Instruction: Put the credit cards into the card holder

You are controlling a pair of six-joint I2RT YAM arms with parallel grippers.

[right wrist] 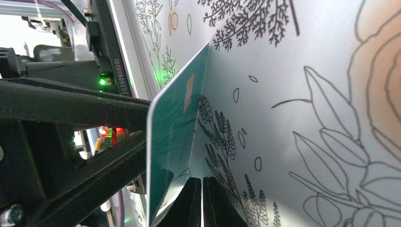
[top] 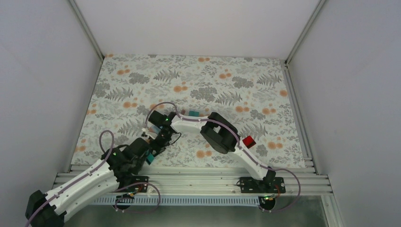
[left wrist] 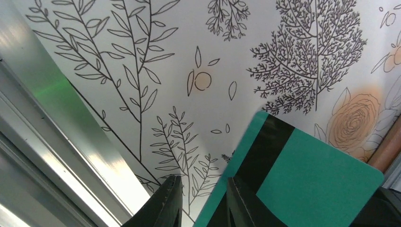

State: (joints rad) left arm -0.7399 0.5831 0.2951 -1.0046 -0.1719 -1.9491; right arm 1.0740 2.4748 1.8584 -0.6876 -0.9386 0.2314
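A teal-green card with a black stripe [left wrist: 321, 184] stands tilted on edge on the floral cloth near the front rail. It also shows in the top view [top: 150, 159] and the right wrist view [right wrist: 170, 123]. My left gripper [left wrist: 203, 179] [top: 147, 153] is open; the card leans behind its right finger [left wrist: 241, 203], not pinched. My right gripper [right wrist: 202, 179] [top: 157, 143] is shut and empty, right beside the card. A second teal card [top: 194, 114] lies by the right forearm and a red card [top: 248, 141] lies to the right. The card holder is hidden.
The aluminium rail [top: 198, 172] runs along the near edge, close to the left gripper [left wrist: 47, 123]. White walls enclose the floral cloth [top: 213, 80]. A tan-pink strip [left wrist: 388, 145] shows at the left wrist view's right edge; I cannot tell what it is.
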